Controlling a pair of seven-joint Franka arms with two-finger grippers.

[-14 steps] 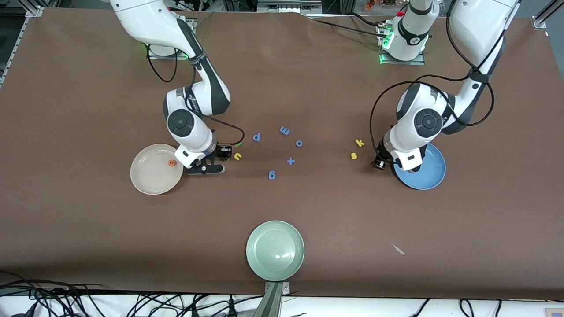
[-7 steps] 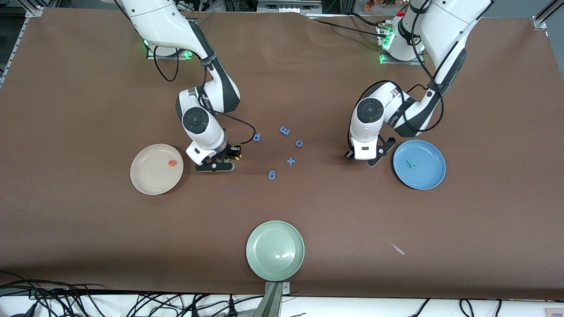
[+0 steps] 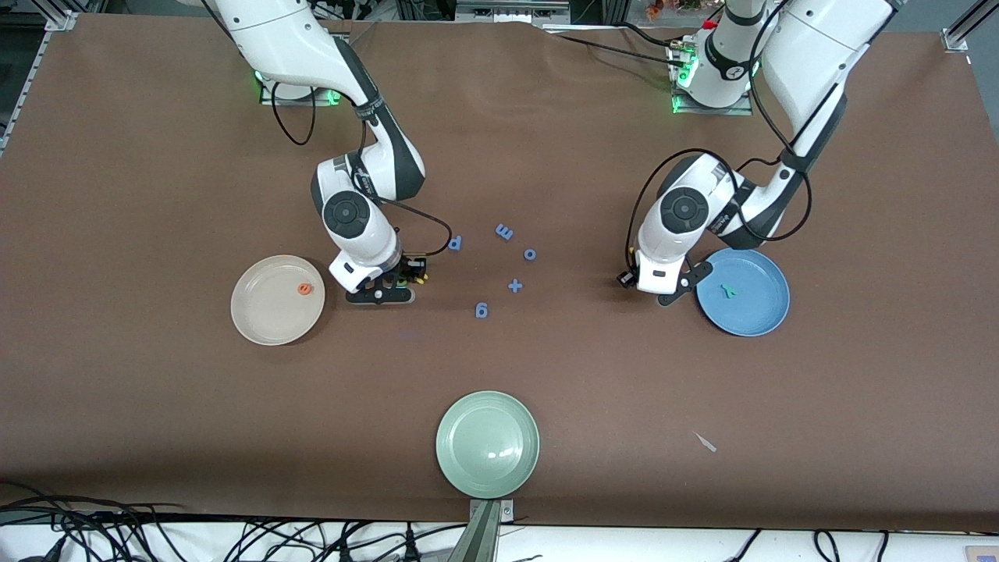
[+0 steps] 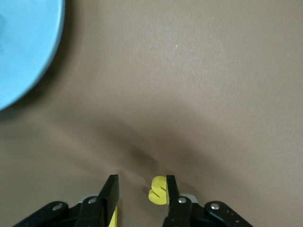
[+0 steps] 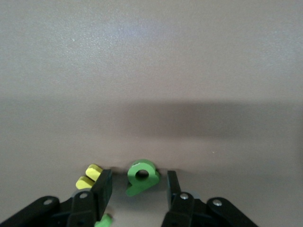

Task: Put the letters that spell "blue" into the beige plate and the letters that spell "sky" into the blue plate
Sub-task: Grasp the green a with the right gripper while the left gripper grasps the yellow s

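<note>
Brown table [image 3: 156,406]: three plates [image 3: 487,444], scattered foam letters [image 3: 504,232].

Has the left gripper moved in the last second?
Yes. The left gripper left its spot over the blue plate and now sits beside it, toward the blue letters.

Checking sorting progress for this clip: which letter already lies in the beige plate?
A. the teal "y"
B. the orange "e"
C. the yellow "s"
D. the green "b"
B. The orange "e" lies in the beige plate; the teal "y" lies in the blue plate, the yellow "s" is on the table between the left gripper's fingers, and the green "b" is between the right gripper's fingers.
</note>
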